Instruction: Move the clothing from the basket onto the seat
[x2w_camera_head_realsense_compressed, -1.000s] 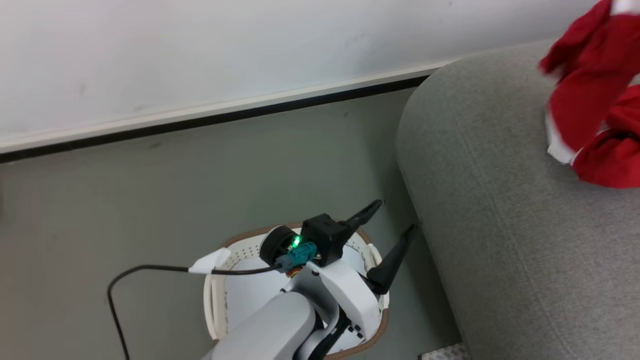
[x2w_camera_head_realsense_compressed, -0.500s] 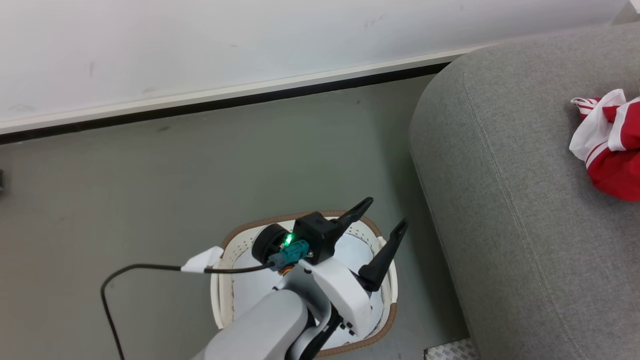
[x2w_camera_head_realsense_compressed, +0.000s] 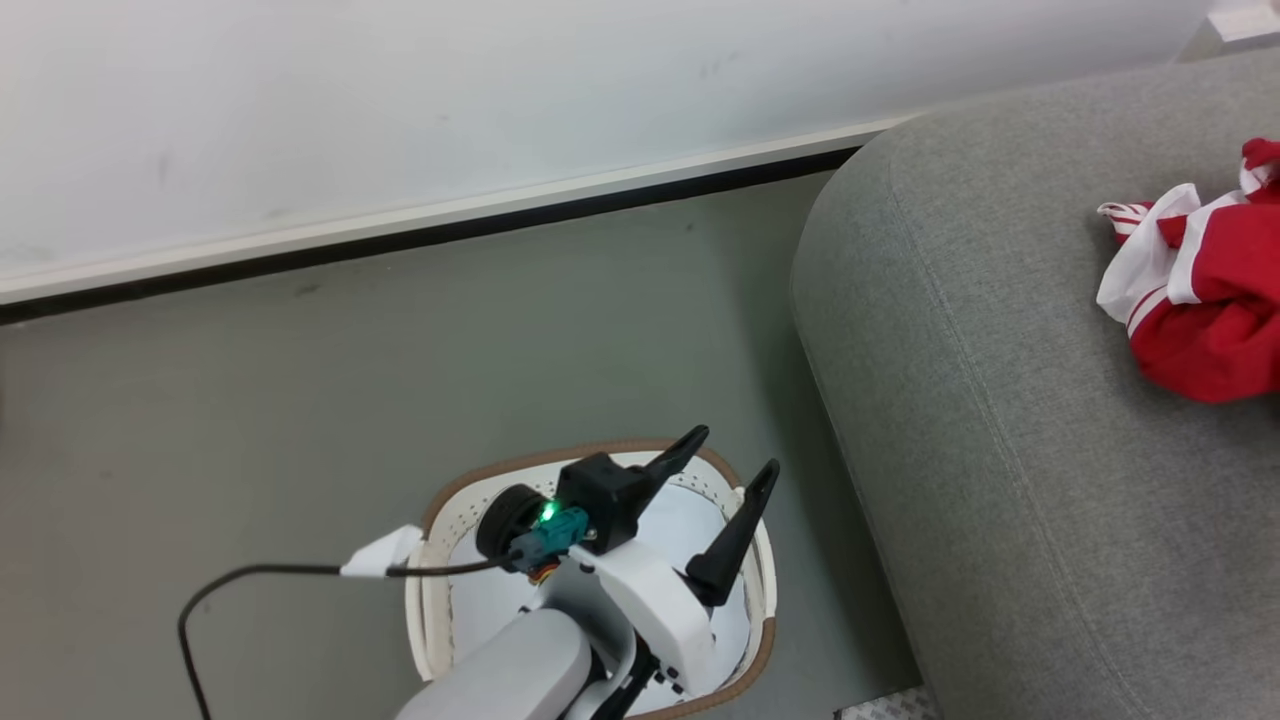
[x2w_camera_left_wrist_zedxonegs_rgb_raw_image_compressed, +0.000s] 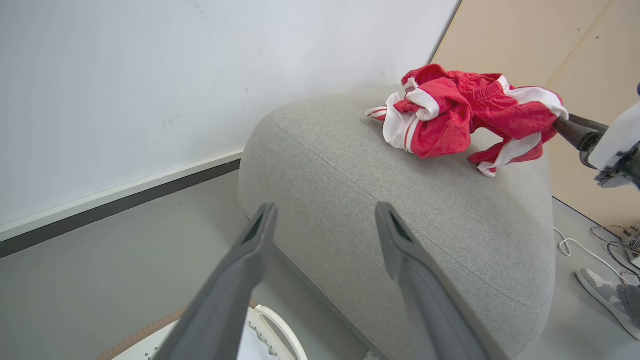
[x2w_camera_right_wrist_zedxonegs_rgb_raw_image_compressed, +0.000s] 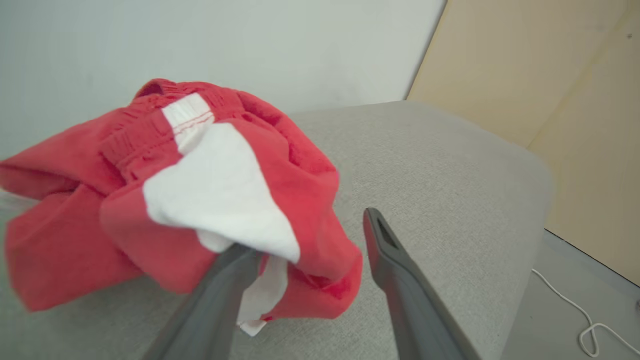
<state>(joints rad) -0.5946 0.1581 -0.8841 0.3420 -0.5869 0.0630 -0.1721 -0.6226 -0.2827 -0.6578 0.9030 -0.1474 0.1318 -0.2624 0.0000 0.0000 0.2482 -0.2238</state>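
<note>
The clothing (x2w_camera_head_realsense_compressed: 1200, 300), red with white panels and stripes, lies crumpled on top of the light-grey seat (x2w_camera_head_realsense_compressed: 1000, 450). In the right wrist view my right gripper (x2w_camera_right_wrist_zedxonegs_rgb_raw_image_compressed: 305, 235) is open just over the seat (x2w_camera_right_wrist_zedxonegs_rgb_raw_image_compressed: 450, 165), and the clothing (x2w_camera_right_wrist_zedxonegs_rgb_raw_image_compressed: 200, 185) drapes over its left finger. The left wrist view shows that gripper (x2w_camera_left_wrist_zedxonegs_rgb_raw_image_compressed: 575, 132) at the right end of the clothing (x2w_camera_left_wrist_zedxonegs_rgb_raw_image_compressed: 450, 115). My left gripper (x2w_camera_head_realsense_compressed: 735, 450) hangs open and holds nothing above the cream basket (x2w_camera_head_realsense_compressed: 520, 462), beside the seat's rounded end. A pale liner cloth (x2w_camera_head_realsense_compressed: 490, 590) shows inside the basket.
Grey floor (x2w_camera_head_realsense_compressed: 400, 360) runs from the basket to a white wall with a dark baseboard strip (x2w_camera_head_realsense_compressed: 450, 225). A black cable (x2w_camera_head_realsense_compressed: 250, 575) loops from my left wrist. Beyond the seat are a beige panel (x2w_camera_left_wrist_zedxonegs_rgb_raw_image_compressed: 550, 45), a white cord (x2w_camera_left_wrist_zedxonegs_rgb_raw_image_compressed: 585, 250) and a grey shoe (x2w_camera_left_wrist_zedxonegs_rgb_raw_image_compressed: 605, 295).
The red clothing hung in the air over the seat a second ago; now it rests on the seat and my right gripper has opened. My left gripper stays open over the basket.
</note>
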